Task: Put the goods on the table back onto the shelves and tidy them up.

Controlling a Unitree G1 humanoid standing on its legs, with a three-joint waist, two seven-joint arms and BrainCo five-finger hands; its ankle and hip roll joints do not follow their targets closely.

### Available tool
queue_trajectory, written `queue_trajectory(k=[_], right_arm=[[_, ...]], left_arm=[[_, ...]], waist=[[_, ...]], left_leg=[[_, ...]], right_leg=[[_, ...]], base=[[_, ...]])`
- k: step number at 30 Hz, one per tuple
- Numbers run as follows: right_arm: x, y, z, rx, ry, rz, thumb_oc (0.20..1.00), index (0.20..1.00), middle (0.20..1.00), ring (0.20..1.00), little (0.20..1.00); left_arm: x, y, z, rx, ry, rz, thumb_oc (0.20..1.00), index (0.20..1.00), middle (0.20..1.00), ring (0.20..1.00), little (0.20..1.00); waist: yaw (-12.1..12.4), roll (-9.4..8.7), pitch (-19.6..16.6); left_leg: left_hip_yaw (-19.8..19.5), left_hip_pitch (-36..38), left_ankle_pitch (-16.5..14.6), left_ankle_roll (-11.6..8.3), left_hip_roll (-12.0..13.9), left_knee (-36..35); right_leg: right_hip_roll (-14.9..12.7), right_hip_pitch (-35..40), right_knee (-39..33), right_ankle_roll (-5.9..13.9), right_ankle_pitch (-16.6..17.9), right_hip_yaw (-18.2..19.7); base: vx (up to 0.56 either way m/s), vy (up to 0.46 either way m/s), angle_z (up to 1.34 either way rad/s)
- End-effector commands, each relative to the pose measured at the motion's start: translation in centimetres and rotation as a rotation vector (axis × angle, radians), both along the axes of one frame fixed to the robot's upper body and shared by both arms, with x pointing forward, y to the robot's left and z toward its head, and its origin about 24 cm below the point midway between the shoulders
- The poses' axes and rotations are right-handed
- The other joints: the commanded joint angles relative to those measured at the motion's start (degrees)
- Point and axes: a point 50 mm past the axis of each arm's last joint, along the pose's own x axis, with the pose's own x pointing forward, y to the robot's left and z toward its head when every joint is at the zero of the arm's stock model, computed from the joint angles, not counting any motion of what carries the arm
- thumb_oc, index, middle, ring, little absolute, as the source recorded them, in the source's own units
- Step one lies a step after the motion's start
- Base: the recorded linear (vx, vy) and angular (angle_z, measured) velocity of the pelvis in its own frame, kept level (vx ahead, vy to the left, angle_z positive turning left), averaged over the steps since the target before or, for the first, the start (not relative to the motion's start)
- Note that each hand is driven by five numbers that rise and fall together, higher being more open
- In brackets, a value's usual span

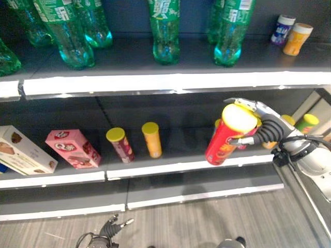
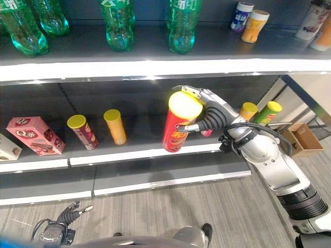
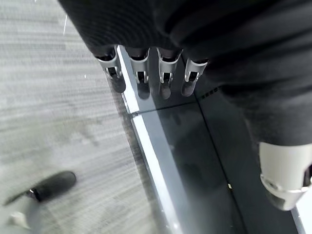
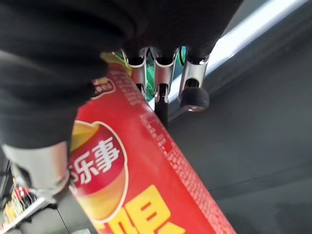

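My right hand (image 1: pixel 266 126) is shut on a tall red chip can (image 1: pixel 225 139) with a yellow lid, gripping it near the top. The can is tilted, and its base hangs over the front edge of the middle shelf (image 1: pixel 170 168). In the right wrist view the red can (image 4: pixel 146 185) lies across the palm, with the fingers (image 4: pixel 163 73) curled over it. My left hand (image 1: pixel 108 230) hangs low near the floor, its fingers (image 3: pixel 141 73) relaxed and holding nothing.
On the middle shelf stand a maroon can (image 1: pixel 120 144), an orange can (image 1: pixel 152 139), a pink box (image 1: pixel 72 148) and a white box (image 1: pixel 23 150). Behind my right hand are a green can (image 2: pixel 269 112) and an orange one (image 2: pixel 248 111). Green bottles (image 1: pixel 166 31) line the upper shelf.
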Motion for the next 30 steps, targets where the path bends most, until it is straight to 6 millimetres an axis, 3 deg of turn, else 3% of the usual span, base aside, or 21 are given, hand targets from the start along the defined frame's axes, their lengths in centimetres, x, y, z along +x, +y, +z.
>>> queue_trajectory(k=[1, 2, 3, 5, 6, 10, 17, 30], right_arm=[[0.1, 0.5, 4.3, 0.003, -0.19, 0.028, 0.2, 0.2, 0.2, 0.2, 0.2], [0.1, 0.8, 4.3, 0.004, -0.186, 0.044, 0.2, 0.2, 0.2, 0.2, 0.2], [0.2, 1.2, 4.2, -0.001, -0.18, 0.067, 0.2, 0.2, 0.2, 0.2, 0.2], [0.2, 1.2, 4.2, 0.0, -0.18, 0.068, 0.2, 0.2, 0.2, 0.2, 0.2], [0.2, 1.6, 3.9, 0.014, -0.163, 0.086, 0.2, 0.2, 0.2, 0.2, 0.2], [0.3, 2.8, 3.5, 0.016, -0.126, 0.153, 0.2, 0.2, 0.2, 0.2, 0.2], [0.4, 3.5, 1.9, 0.03, -0.047, 0.184, 0.2, 0.2, 0.2, 0.2, 0.2], [3.7, 6.5, -1.8, 0.036, 0.038, 0.129, 0.2, 0.2, 0.2, 0.2, 0.2]], left_arm=[[1.7, 0.2, 0.7, 0.004, -0.056, -0.01, 1.0, 1.0, 1.0, 1.0, 1.0], [1.8, 0.0, 0.6, -0.002, -0.057, -0.009, 1.0, 1.0, 1.0, 1.0, 1.0], [1.7, -0.1, 0.5, -0.002, -0.051, -0.021, 1.0, 1.0, 1.0, 1.0, 1.0], [1.7, 0.0, 0.5, -0.002, -0.051, -0.02, 1.0, 1.0, 1.0, 1.0, 1.0], [1.4, -0.1, 0.3, -0.01, -0.046, 0.004, 1.0, 1.0, 1.0, 1.0, 1.0], [0.7, -0.8, -0.1, -0.04, -0.045, 0.033, 1.0, 1.0, 1.0, 1.0, 1.0], [0.0, -1.9, -0.8, -0.055, -0.004, 0.004, 1.0, 1.0, 1.0, 1.0, 1.0], [-1.5, -1.9, -1.2, -0.035, 0.052, -0.018, 1.0, 1.0, 1.0, 1.0, 1.0]], waist=[[0.49, 1.52, -0.18], [0.58, 1.66, 0.09], [0.89, 0.77, -0.35], [0.85, 0.75, -0.31], [1.96, -0.38, -1.63], [2.84, -0.95, -2.88], [3.42, -1.12, -3.52], [7.6, -0.61, -2.03]], left_leg=[[1.63, 1.23, -1.76, -1.7, 3.6, -1.14], [1.51, 1.32, -1.78, -1.57, 3.38, -1.14], [1.08, 0.51, -1.72, -1.41, 2.42, -1.14], [1.05, 0.58, -1.73, -1.41, 2.42, -1.14], [0.82, 0.48, -2.05, -1.53, 1.77, -1.14], [2.51, 1.58, -1.89, -2.16, 3.05, -1.14], [2.75, 2.24, -1.75, -3.01, 4.24, -1.14], [1.97, 0.34, -1.03, -3.72, 4.79, -1.14]], right_leg=[[9.14, -0.75, 3.25, 8.18, -18.73, 0.34], [13.01, -0.32, 1.46, 7.28, -23.14, 0.35], [15.43, 1.84, -4.02, 6.55, -24.87, 1.46], [15.48, 2.17, -4.5, 6.55, -24.65, 1.36], [15.83, 4.52, -8.53, 6.9, -23.36, 1.09], [16.48, 7.39, -13.13, 7.42, -21.68, -0.12], [16.9, 9.79, -15.17, 7.31, -22.16, -1.51], [16.09, 10.08, -15.42, 7.52, -22.43, -4.41]], base=[[0.04, 0.147, -0.06], [0.04, 0.01, -0.03], [0.04, 0.017, 0.0], [0.04, -0.028, -0.02], [0.1, -0.074, -0.02], [0.08, -0.075, -0.12], [0.06, -0.045, -0.02], [0.02, -0.031, 0.08]])
